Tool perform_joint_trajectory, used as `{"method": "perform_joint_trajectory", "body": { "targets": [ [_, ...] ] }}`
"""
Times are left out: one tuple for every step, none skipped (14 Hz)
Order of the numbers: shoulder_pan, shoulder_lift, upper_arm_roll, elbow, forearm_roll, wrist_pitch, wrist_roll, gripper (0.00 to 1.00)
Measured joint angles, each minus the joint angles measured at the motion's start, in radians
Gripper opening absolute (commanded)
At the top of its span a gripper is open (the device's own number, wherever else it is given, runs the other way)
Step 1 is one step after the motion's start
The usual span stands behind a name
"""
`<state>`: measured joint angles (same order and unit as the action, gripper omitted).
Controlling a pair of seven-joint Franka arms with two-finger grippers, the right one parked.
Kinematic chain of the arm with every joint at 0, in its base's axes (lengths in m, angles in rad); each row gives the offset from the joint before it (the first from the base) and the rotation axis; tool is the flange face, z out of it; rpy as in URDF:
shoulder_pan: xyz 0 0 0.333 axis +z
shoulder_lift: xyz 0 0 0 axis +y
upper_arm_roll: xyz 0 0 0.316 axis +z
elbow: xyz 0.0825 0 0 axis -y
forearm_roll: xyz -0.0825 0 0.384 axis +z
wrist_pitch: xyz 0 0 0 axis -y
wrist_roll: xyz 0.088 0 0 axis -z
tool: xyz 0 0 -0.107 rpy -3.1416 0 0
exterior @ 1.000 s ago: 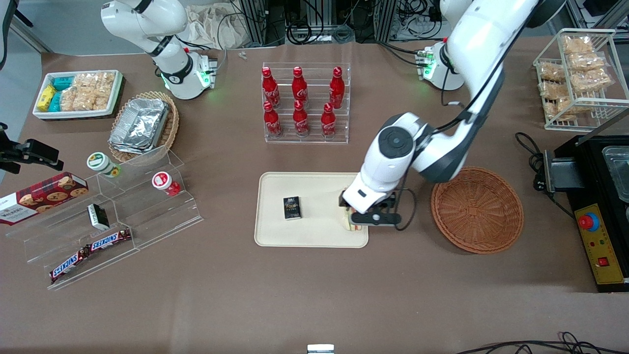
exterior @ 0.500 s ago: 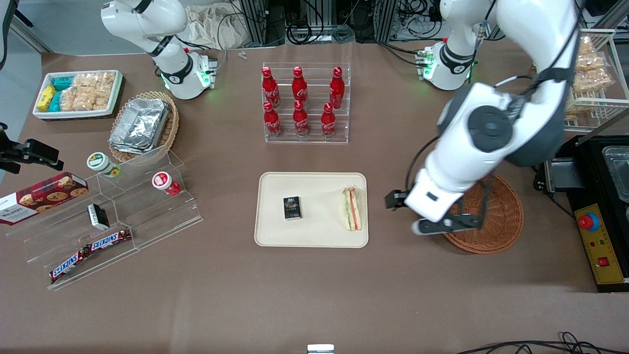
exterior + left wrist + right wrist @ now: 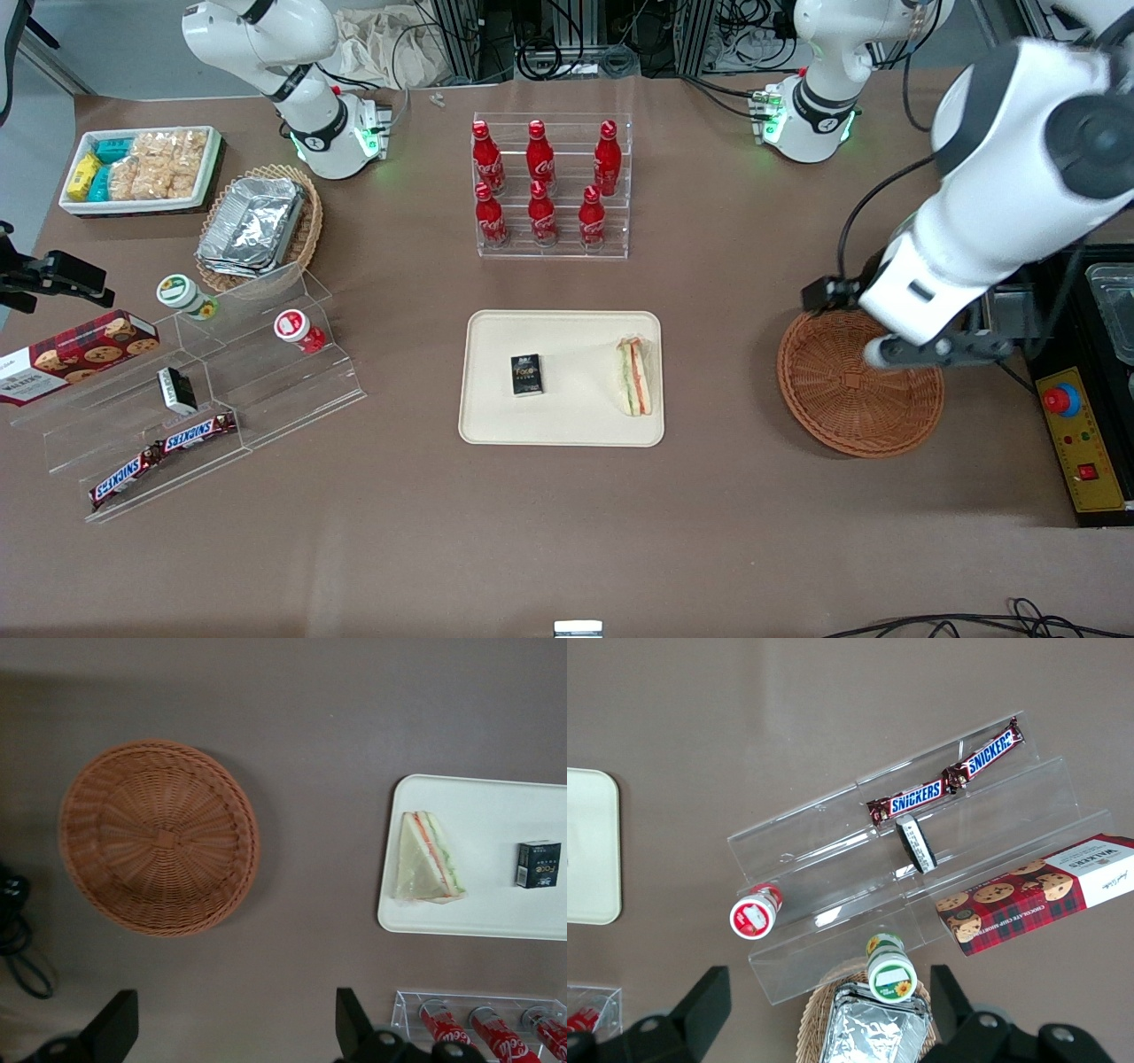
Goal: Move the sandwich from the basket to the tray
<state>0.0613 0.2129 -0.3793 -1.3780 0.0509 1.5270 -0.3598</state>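
Since a moment ago the arm has swung up and away from the tray [image 3: 496, 416], and the hand [image 3: 930, 350] now hangs above the basket [image 3: 850, 416], fingers [image 3: 113, 1028] spread wide with nothing between them. Sandwich [image 3: 635, 376] lies flat on the tray, near the edge closest to the basket, beside a small dark box [image 3: 526, 374]. Job looks done! Risk from here is small: the wedge sits close to the rim, so any low return sweep could nudge it off onto the counter [image 3: 567, 532]. As for labels, Snickers bars [image 3: 943, 785] read clearly, the biscuit box [image 3: 1036, 895] says Walkers, and the red bottles [image 3: 540, 186] look like Coca-Cola.
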Motion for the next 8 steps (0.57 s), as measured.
{"method": "perform_joint_trajectory", "body": {
  "targets": [
    [-0.002, -0.032, 0.024, -0.001, -0.010, -0.035, 0.012, 1.00],
    [-0.002, -0.065, 0.050, -0.003, -0.019, -0.068, 0.035, 1.00],
    [-0.003, -0.100, 0.077, -0.008, -0.024, -0.099, 0.061, 1.00],
    [-0.004, -0.137, 0.103, -0.018, -0.028, -0.124, 0.083, 1.00],
    [-0.007, -0.173, 0.127, -0.037, -0.031, -0.136, 0.095, 1.00],
    [-0.019, -0.210, 0.155, -0.063, -0.034, -0.142, 0.103, 1.00],
    [-0.039, -0.245, 0.186, -0.094, -0.035, -0.145, 0.113, 1.00],
    [-0.058, -0.276, 0.210, -0.126, -0.036, -0.146, 0.120, 1.00]
  ]
}}
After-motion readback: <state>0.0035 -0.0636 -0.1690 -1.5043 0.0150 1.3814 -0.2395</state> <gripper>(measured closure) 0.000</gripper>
